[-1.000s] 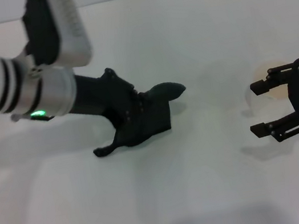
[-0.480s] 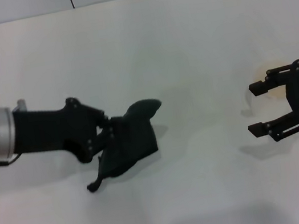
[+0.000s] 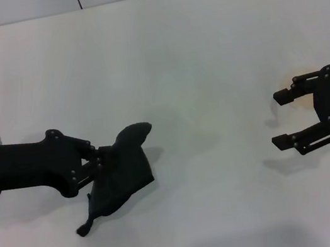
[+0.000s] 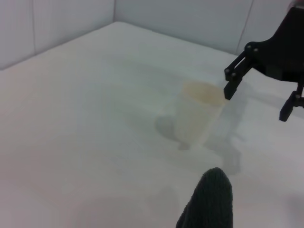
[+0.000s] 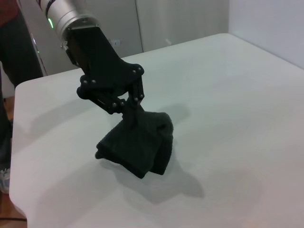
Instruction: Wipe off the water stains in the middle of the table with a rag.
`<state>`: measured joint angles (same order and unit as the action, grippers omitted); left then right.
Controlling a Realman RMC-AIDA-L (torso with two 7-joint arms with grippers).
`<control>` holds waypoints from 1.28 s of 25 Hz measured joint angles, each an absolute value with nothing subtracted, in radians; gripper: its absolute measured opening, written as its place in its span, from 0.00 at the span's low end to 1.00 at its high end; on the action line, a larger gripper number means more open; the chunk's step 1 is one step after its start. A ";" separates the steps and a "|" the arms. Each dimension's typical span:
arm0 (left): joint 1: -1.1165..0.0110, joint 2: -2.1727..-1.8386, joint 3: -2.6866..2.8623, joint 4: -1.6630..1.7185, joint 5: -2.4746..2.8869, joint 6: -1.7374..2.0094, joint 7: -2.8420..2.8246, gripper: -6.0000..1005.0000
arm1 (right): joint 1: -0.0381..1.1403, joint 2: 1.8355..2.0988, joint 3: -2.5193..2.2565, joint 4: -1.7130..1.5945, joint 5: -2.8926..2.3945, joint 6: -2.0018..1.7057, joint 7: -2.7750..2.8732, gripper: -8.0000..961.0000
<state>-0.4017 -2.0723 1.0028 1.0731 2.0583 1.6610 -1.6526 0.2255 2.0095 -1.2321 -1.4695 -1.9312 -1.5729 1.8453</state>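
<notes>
The soft wrinkled cloth rag (image 3: 119, 173) is dark charcoal, nearly black, against the plain white matte desk (image 3: 190, 48). The translucent plastic cup (image 4: 195, 118) is whitish with an amber-tinted rim, and both grippers are black.

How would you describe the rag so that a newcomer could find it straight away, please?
On the white table, look to the robot's left side, where the left gripper is shut on the rag. It is a dark, wrinkled soft cloth with a thin hanging corner, unlike the rigid black gripper fingers.
</notes>
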 joint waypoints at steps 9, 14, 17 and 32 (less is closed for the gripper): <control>-0.409 -2.075 0.990 1.073 2.078 1.643 -1.691 0.19 | 0.226 2.009 -1.242 -1.469 -1.931 -1.570 1.847 0.88; -0.409 -2.079 0.972 1.080 2.064 1.638 -1.695 0.31 | 0.228 2.009 -1.243 -1.470 -1.931 -1.570 1.852 0.88; -0.409 -2.078 0.972 1.091 2.040 1.638 -1.692 0.41 | 0.231 2.010 -1.244 -1.471 -1.931 -1.572 1.853 0.88; -0.381 -2.076 0.971 1.158 2.020 1.704 -1.637 0.89 | 0.250 2.011 -1.252 -1.471 -1.930 -1.564 1.854 0.88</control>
<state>-0.3809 -2.0758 0.9709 1.1575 2.0204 1.7043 -1.6365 0.2497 2.0110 -1.2524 -1.4710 -1.9301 -1.5640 1.8545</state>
